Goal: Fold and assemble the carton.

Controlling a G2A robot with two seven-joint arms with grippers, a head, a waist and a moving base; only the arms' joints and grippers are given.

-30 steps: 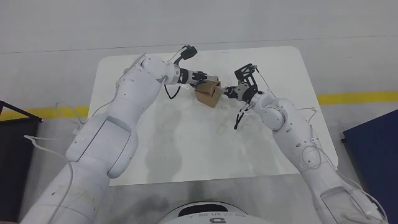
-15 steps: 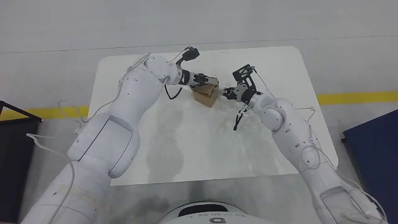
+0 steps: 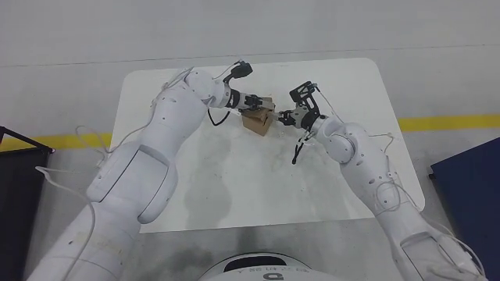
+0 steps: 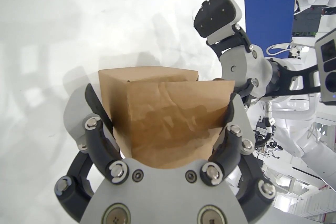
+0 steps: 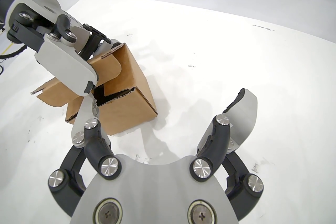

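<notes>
Since a second earlier, the right gripper (image 5: 165, 101) and the carton (image 3: 258, 119) had edged slightly toward the left arm's side. We saw the left gripper wide open across the carton, a pad (image 4: 95, 104) on each opposite side, while the carton sat on the table (image 3: 234, 179). Just beyond it the right gripper stood wide apart, holding nothing, one finger (image 5: 82, 114) at the carton's half-folded end. Its flaps (image 5: 107, 70) there hung ajar over a dark gap; we could not tell what lay inside. Open tabletop ran beyond both tools to the far edge.
</notes>
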